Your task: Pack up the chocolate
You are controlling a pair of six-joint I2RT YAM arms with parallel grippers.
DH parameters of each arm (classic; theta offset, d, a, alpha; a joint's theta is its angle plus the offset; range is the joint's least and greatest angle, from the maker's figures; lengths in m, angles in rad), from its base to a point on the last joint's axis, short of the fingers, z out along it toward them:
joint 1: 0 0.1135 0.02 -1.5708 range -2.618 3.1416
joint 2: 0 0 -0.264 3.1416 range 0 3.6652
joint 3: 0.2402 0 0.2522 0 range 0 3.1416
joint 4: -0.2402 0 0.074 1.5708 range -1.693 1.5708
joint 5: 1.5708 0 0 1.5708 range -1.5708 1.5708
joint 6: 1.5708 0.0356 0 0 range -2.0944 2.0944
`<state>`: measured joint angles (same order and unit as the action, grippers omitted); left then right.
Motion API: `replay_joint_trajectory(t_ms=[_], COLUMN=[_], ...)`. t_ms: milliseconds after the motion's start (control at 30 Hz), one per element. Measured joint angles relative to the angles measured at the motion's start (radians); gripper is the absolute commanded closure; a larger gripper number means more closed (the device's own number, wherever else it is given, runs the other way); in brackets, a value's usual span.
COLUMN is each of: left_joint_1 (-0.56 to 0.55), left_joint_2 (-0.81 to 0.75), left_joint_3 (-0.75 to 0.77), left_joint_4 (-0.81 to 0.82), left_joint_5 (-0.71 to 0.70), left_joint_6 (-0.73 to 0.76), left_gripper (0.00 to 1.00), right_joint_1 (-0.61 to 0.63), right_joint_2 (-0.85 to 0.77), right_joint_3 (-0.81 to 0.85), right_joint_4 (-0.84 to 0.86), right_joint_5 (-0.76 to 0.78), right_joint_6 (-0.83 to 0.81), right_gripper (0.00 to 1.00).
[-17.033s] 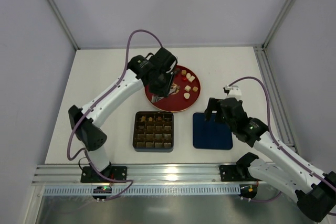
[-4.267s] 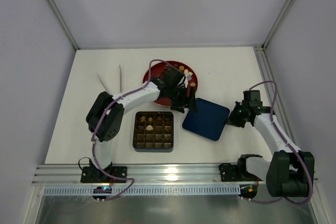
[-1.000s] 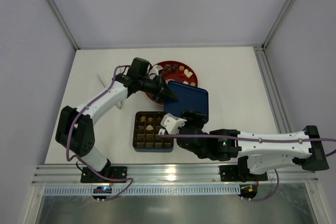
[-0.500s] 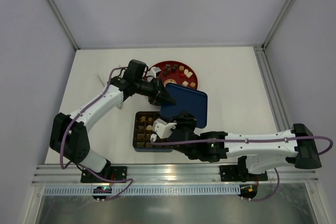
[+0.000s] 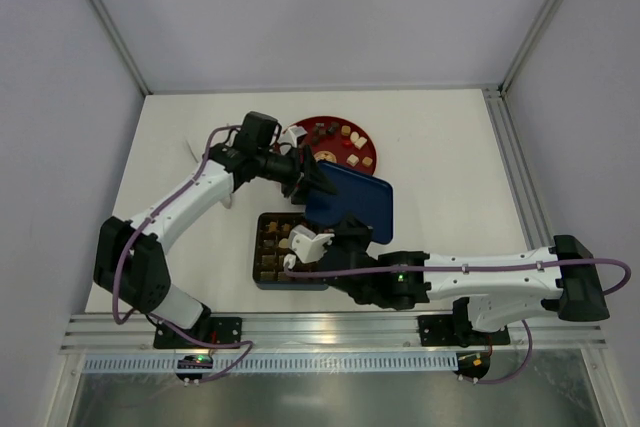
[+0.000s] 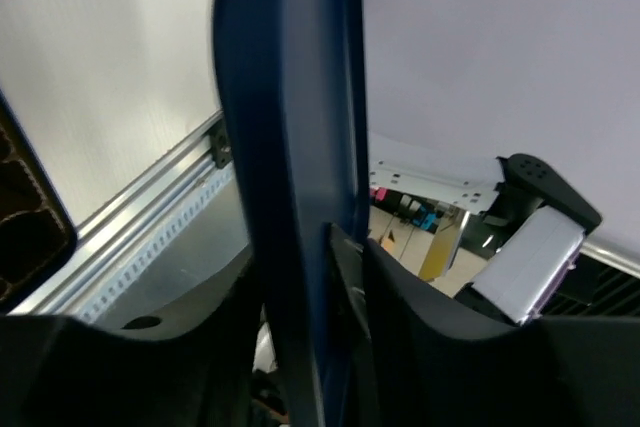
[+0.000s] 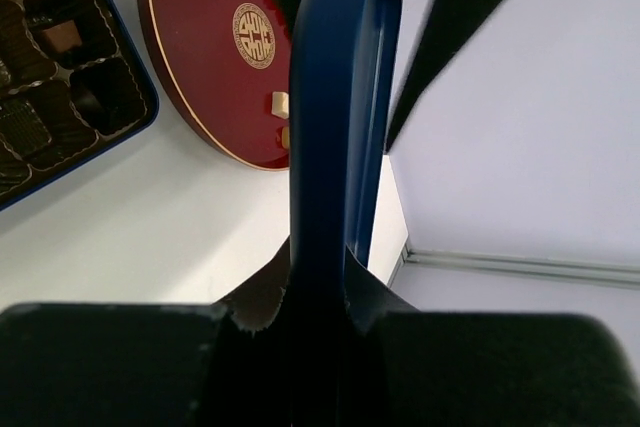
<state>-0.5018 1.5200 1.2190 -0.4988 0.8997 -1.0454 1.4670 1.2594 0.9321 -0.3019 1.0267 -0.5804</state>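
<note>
Over the middle of the tabletop (image 5: 450,147) the blue lid (image 5: 352,202) hangs tilted. My right gripper (image 5: 350,230) pinches its near edge. My left gripper (image 5: 317,181) straddles its far corner, but I can't tell whether it is clamped. The red plate (image 5: 335,146) behind and the box (image 5: 268,259) toward the near edge hold the chocolate (image 5: 345,133). A one-sided hold could swing the lid into either.

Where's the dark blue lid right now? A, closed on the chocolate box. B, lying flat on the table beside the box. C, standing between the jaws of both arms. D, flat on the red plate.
C: each wrist view shows the dark blue lid edge-on between that arm's jaws, and from above the chocolate box is uncovered.
</note>
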Motion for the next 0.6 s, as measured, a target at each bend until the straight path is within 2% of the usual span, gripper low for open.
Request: replay_joint_trajectory(t_ms=[33,100,133,200,433,600], left_joint_1=[0.000,0.000,0.000,0.000,0.019,0.090], left_joint_2=[0.000,-0.003,-0.007,-0.014,-0.022,-0.022], left_joint_3=[0.010,0.037,0.051,0.080,0.201,0.290], left_joint_4=[-0.007,-0.024,-0.031,-0.042,-0.154,-0.278], left_joint_5=[-0.001,-0.002,-0.003,-0.013,-0.101,-0.242], left_joint_6=[0.010,0.027,0.035,0.051,0.153,0.242], left_gripper=[0.41,0.31,0.22,0.15,0.12,0.13], right_joint_1=[0.000,-0.001,-0.001,-0.001,-0.001,-0.001], right_joint_2=[0.000,0.000,0.000,0.000,-0.008,-0.041], right_joint_3=[0.000,0.000,0.001,0.002,0.047,0.085], right_joint_4=[-0.001,-0.003,-0.007,-0.017,-0.079,-0.160], right_joint_5=[0.002,0.003,0.003,0.003,-0.003,-0.036], right_joint_6=[0.002,0.010,0.013,0.027,0.108,0.202], right_gripper=[0.96,0.96,0.96,0.96,0.96,0.96])
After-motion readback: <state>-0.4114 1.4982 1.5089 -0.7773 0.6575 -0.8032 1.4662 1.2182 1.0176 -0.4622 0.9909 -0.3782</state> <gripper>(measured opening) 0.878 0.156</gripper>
